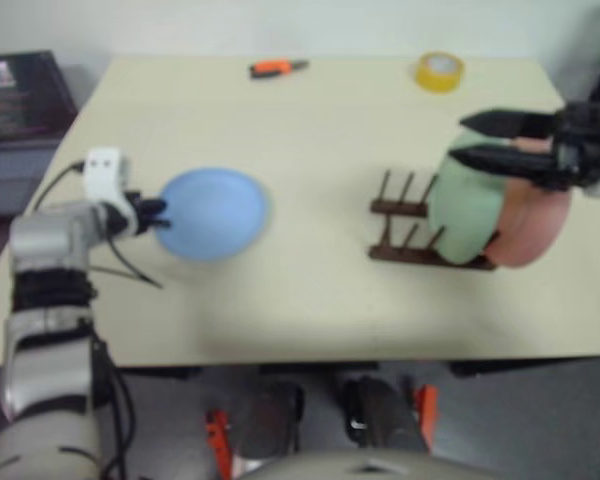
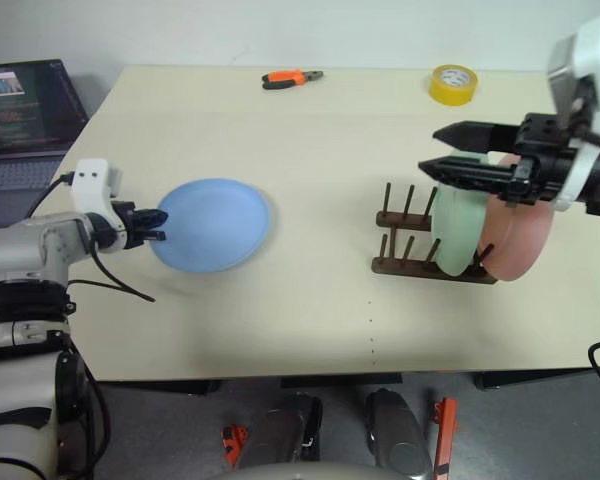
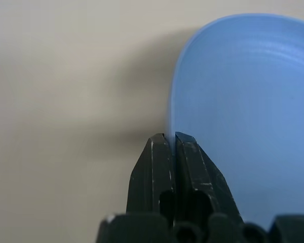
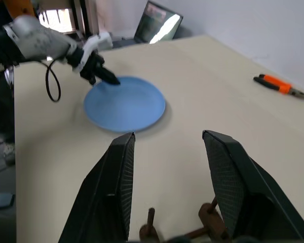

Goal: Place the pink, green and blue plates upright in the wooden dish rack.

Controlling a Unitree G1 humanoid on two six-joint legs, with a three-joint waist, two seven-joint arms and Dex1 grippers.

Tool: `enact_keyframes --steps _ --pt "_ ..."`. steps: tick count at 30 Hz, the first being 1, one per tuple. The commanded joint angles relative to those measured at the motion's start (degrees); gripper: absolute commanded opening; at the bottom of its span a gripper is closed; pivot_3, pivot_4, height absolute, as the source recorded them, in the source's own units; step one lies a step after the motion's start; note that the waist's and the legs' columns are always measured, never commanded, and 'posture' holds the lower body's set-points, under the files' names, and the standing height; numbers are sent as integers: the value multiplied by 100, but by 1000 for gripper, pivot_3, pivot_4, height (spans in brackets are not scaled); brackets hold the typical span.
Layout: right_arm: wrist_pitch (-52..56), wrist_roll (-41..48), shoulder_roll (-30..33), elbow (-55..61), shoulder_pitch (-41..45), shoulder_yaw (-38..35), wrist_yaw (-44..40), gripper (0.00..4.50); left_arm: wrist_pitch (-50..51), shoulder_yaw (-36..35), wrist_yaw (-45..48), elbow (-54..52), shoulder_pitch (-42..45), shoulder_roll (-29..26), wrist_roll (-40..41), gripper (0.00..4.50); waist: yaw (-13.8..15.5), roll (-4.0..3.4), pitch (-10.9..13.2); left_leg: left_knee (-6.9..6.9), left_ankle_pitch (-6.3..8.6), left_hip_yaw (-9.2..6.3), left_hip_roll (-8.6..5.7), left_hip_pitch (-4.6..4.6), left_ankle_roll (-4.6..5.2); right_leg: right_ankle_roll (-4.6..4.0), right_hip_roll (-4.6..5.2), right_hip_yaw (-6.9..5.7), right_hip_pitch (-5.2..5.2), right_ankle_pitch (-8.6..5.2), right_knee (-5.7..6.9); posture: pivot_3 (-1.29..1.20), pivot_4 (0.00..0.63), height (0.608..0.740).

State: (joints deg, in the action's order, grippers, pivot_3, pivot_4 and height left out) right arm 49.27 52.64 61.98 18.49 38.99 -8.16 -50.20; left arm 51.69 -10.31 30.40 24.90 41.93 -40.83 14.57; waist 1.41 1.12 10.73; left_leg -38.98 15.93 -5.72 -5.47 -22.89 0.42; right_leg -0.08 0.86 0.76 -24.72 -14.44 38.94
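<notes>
Blue plate rim in left pincer, table edge near.

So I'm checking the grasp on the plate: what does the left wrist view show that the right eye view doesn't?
Left wrist view: the left end effector shut on the blue plate's rim. Right eye view: the green plate and pink plate upright in the wooden dish rack, the right end effector open above them. Both share the blue plate above the table.
</notes>
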Motion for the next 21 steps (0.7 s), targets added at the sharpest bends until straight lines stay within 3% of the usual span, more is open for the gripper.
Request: enact_keyframes --steps 1,9,12,15,21 --pt "-498 -797 -234 249 282 654 -118 2319 378 -300 -609 -1212 465 243 133 20 0 4 -1 -1 -2 -1 0 -1 -4 2 0 -1 0 1 0 0 150 740" --pt "-2116 -3442 -1556 -482 1171 2519 110 2319 202 614 -1390 -1948 1566 306 -772 20 -102 16 3 0 -14 10 -2 0 -24 13 -2 7 -12 9 5 0 150 740" --pt "-2806 -4448 -2380 -995 1511 3175 463 2319 345 872 -1432 -2114 1947 545 -835 20 -148 17 2 2 -16 11 -2 -6 -28 12 -3 8 -26 10 10 0 150 740" --pt "-3326 -5254 -2994 -1443 1621 3548 805 2319 475 882 -1337 -2270 2027 706 -759 20 -162 17 2 4 -20 11 -1 -12 -34 7 -5 9 -41 12 17 0 150 740" --pt "-3684 -5967 -3681 -1916 1530 3791 987 2319 977 637 -1292 -2646 2091 984 -475 20 -181 17 2 3 -21 15 -1 -14 -35 6 -6 9 -49 12 15 0 150 740"
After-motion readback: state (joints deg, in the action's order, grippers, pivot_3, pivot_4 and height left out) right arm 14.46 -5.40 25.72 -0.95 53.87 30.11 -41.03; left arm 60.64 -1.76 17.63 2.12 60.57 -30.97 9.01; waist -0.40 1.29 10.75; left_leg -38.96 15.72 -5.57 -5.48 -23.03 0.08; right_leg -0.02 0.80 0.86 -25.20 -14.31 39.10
